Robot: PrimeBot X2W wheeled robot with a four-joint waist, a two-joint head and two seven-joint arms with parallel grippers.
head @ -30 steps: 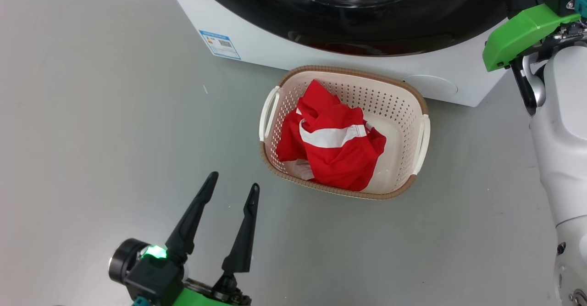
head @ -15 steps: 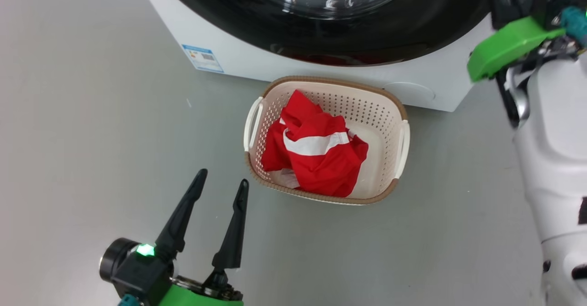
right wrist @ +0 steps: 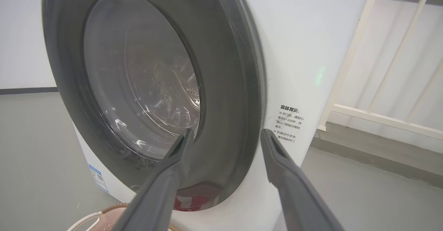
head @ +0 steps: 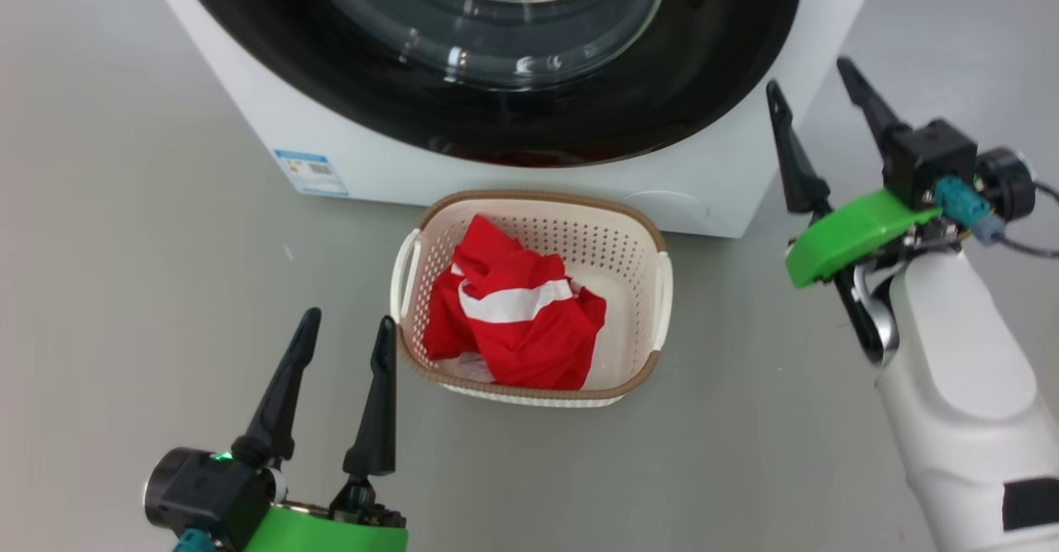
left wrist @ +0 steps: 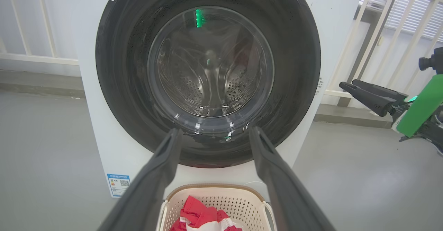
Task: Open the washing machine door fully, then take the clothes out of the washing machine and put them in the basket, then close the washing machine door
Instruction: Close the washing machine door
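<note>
The washing machine (head: 248, 113) (left wrist: 97, 137) (right wrist: 304, 51) stands white at the top, its door (head: 711, 64) (left wrist: 294, 61) (right wrist: 228, 85) shut flat against the front, glass window in the middle. Below it on the floor sits the basket (head: 658, 287) (left wrist: 214, 189) with the red and white clothes (head: 513, 320) (left wrist: 197, 217) crumpled inside. My left gripper (head: 347, 328) (left wrist: 211, 134) is open at the lower left, beside the basket's left handle, holding nothing. Off the machine's right corner hangs my right gripper (head: 811, 80) (right wrist: 226, 135), open and empty, a little away from the door's right edge.
Grey floor (head: 124, 246) spreads left and right of the machine. A white railing (left wrist: 373, 26) (right wrist: 380, 116) runs behind and to the right of it. A blue label sticker (head: 308, 171) is on the lower left of its front.
The head camera has swung up and right, shifting the whole picture. My right gripper has come into view at the machine's right, and it has opened. The left gripper stays open.
</note>
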